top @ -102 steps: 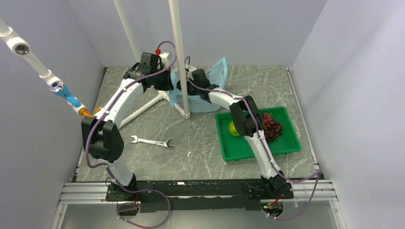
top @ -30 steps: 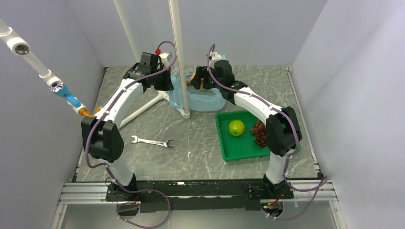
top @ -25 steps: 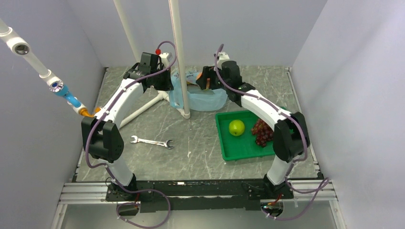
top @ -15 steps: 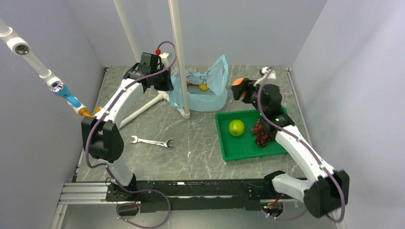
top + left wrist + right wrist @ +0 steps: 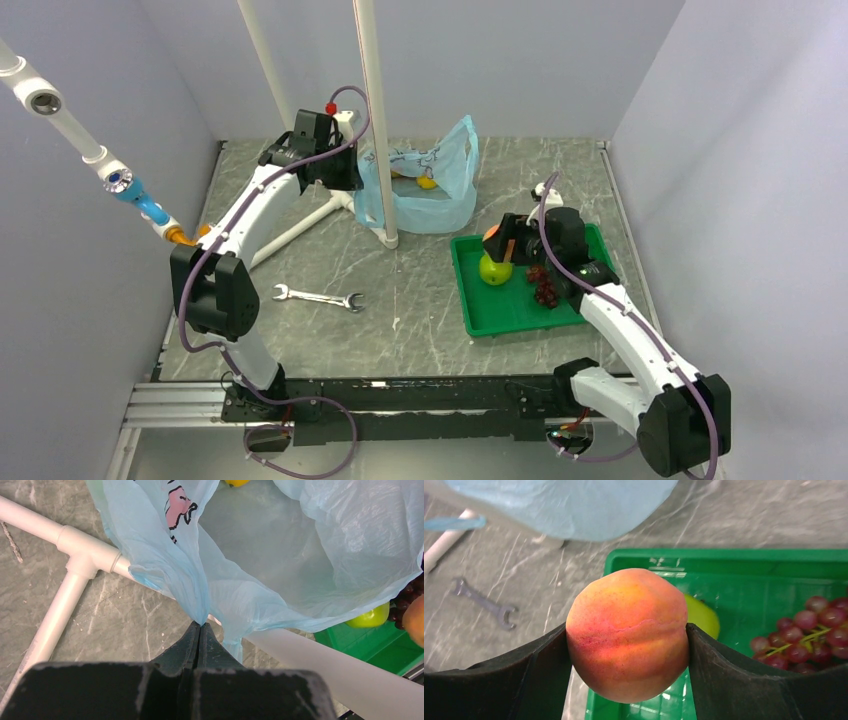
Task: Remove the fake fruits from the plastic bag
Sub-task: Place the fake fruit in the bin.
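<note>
The light-blue plastic bag stands open at the back middle of the table, with a yellow-orange fruit showing inside. My left gripper is shut on a fold of the bag at its left edge. My right gripper is shut on a peach and holds it above the back-left part of the green tray. In the top view the peach hangs over the green apple. The grape bunch lies in the tray, to the right of the apple.
A white pipe frame stands upright just in front of the bag, with a slanted leg on the table. A wrench lies left of the tray. A pole with a blue-orange tip reaches in from the left wall.
My right gripper has pulled out of the bag with the peach and swung right and up to over the tray. The bag's right handle still stands upright. My left arm has not moved.
</note>
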